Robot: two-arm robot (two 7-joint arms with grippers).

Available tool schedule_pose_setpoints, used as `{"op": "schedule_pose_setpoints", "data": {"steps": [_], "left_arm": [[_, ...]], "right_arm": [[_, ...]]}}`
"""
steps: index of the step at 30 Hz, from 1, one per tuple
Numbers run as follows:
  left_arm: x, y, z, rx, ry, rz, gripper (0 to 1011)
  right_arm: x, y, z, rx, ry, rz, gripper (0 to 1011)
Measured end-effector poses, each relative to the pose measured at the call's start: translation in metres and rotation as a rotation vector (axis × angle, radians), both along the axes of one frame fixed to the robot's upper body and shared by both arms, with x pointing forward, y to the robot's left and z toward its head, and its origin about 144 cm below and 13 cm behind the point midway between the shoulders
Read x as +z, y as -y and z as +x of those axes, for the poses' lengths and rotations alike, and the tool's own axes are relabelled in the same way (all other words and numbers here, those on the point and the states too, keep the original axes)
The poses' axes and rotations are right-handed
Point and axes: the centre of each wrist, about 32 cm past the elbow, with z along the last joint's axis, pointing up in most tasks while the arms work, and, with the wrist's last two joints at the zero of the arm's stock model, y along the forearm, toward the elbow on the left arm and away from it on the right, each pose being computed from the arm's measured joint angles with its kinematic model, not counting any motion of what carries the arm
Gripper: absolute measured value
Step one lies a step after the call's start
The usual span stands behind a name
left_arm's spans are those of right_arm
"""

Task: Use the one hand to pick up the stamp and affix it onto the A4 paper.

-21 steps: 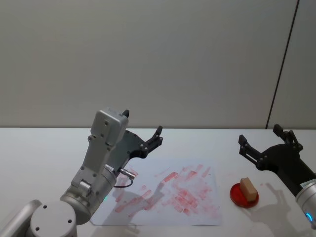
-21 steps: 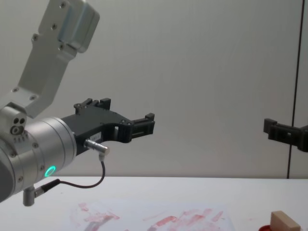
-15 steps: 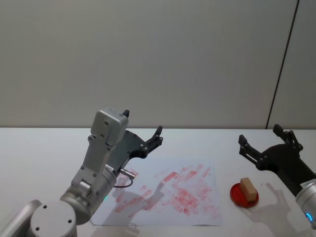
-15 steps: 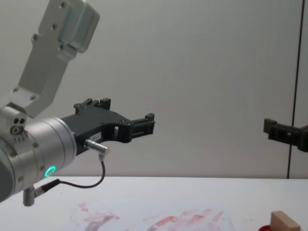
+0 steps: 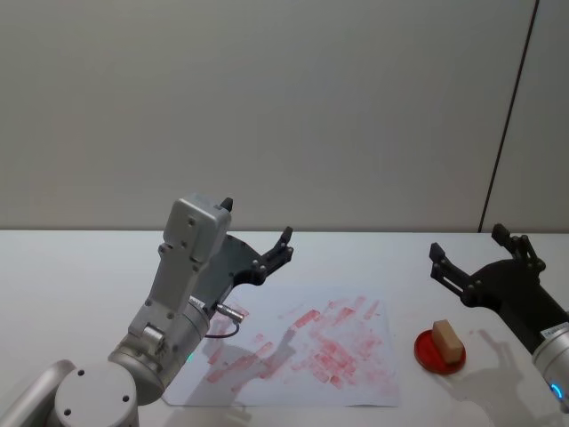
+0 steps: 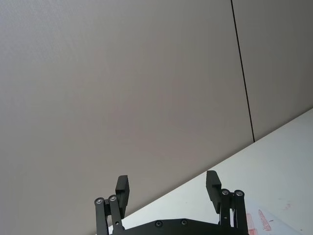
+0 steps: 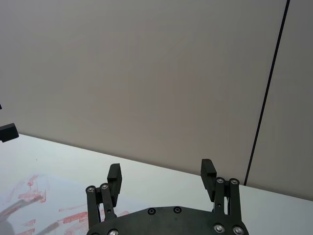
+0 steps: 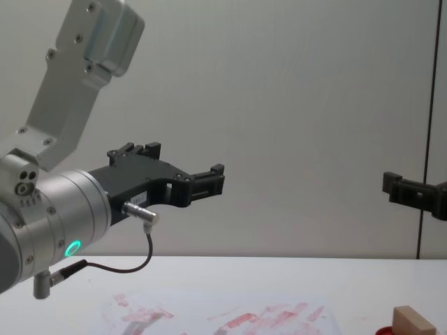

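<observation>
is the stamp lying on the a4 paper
No, the stamp sits on the red round pad, apart from the A4 paper.

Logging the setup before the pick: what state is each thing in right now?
stamp: lying on the red pad, not gripped.
red pad: right of the paper, bearing the stamp.
A4 paper: lying flat, covered with red stamp prints.
right gripper: open, empty, in the air near the pad.
left gripper: open, empty, in the air.

Left tool (image 6: pixel 167 182) aloft, splayed, right tool (image 7: pixel 161 170) likewise
</observation>
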Motion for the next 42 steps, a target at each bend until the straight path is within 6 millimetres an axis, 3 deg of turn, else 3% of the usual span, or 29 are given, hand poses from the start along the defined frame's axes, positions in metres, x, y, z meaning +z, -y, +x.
{"op": "schedule_pose_setpoints", "data": {"steps": [20, 42], "left_arm": [[0.0, 0.0, 0.0, 0.0, 0.0, 0.0, 1002], [0.0, 0.0, 0.0, 0.0, 0.0, 0.0, 1002]], "right_arm": [[-0.013, 0.015, 0.003, 0.037, -0.061, -0.066, 1001], [-0.057, 0.036, 0.004, 0.12, -0.267, -0.135, 1001]]}}
